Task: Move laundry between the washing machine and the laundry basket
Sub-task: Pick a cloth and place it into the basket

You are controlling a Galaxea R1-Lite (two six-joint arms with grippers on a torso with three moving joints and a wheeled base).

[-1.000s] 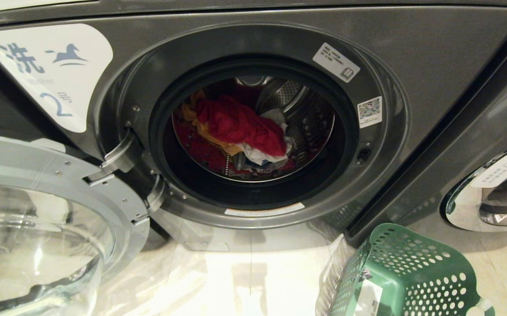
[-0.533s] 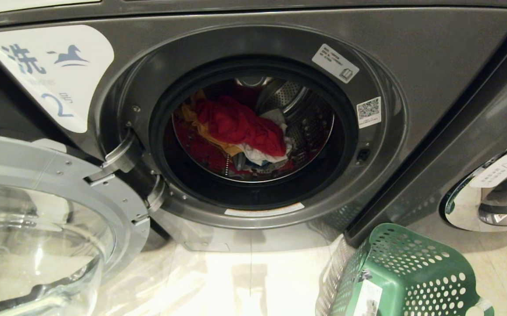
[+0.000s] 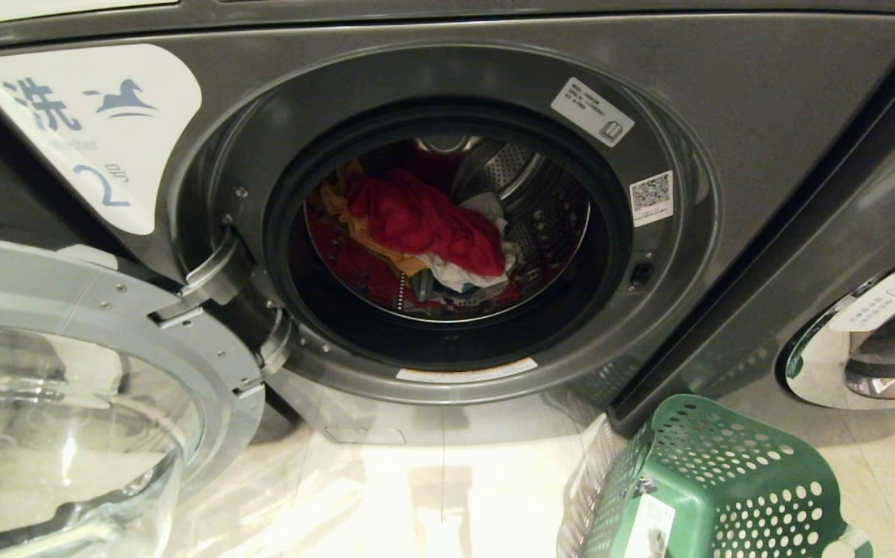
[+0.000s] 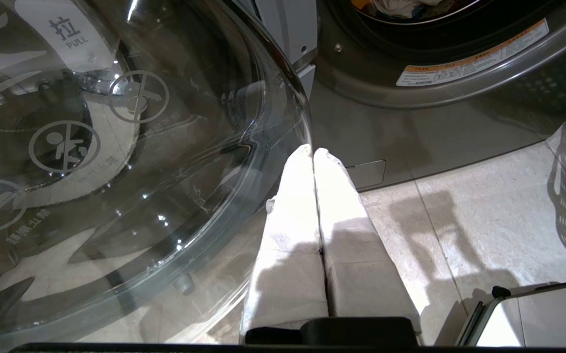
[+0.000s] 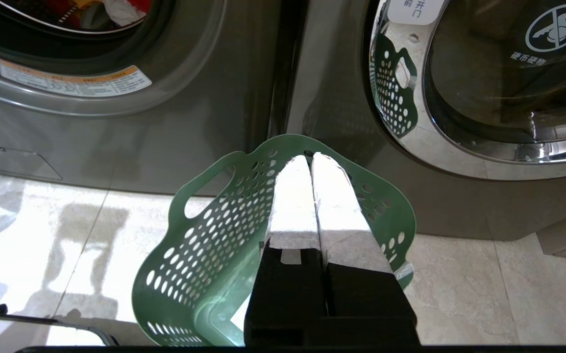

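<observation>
The washing machine [image 3: 765, 101] stands with its round glass door [image 3: 67, 403] swung wide to the left of its mouth, the white label with the blue 2 [image 3: 94, 124] up beside the opening; the laundry [image 3: 424, 229] lies heaped inside the machine's drum, a red garment on top, an orange-yellow one behind it toward the hinge side, a white one tucked beneath toward the other side; the laundry basket [image 3: 726, 480] sits on the pale tiled floor [image 3: 432, 496] just in front of the machine's lower right corner, upright so its open top faces up, with nothing showing inside it; a neighbouring washer [image 3: 858, 349] with a chrome-rimmed door stands to the right of the machine; neither arm reaches the machine's mouth; the left claw [image 4: 313, 151] hangs low before the machine, right beside the rim of the open door, its two white-wrapped fingers [image 4: 292, 206] pressed together on nothing; the right claw [image 5: 310, 157] hangs over the basket, near the seam between the machine and its neighbour, its fingers likewise together and empty.
</observation>
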